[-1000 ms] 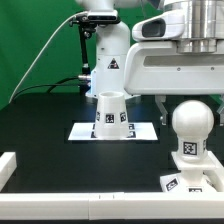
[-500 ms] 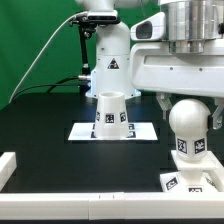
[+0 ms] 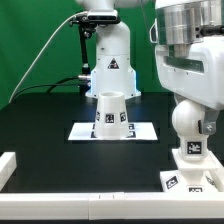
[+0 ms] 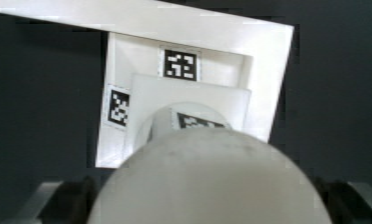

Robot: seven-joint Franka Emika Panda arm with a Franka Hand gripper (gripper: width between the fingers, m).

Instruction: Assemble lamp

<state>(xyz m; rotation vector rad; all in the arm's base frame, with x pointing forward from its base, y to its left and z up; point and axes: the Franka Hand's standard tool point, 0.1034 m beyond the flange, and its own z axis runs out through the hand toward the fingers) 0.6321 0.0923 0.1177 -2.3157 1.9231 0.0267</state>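
Note:
The ball-shaped bulb (image 3: 190, 122) stands upright on the square stepped base (image 3: 190, 178) at the exterior view's right. My gripper (image 3: 190, 116) reaches down from above and is shut on the bulb's round head. In the wrist view the bulb (image 4: 209, 175) fills the foreground between my dark fingers (image 4: 58, 200), with the base (image 4: 179, 70) and its tags beyond it. The tapered cone shade (image 3: 108, 112) stands upright on the marker board (image 3: 140, 131) in the middle, well apart from my gripper.
The arm's white pedestal (image 3: 110, 65) stands behind the shade. A white rail (image 3: 18, 165) borders the black table at the front and the exterior view's left. A black cable (image 3: 40, 55) hangs at the back left.
My wrist has turned around the bulb, so the hand's housing now sits differently over it. The bulb stays over the base at nearly the same spot. The shade has not moved.

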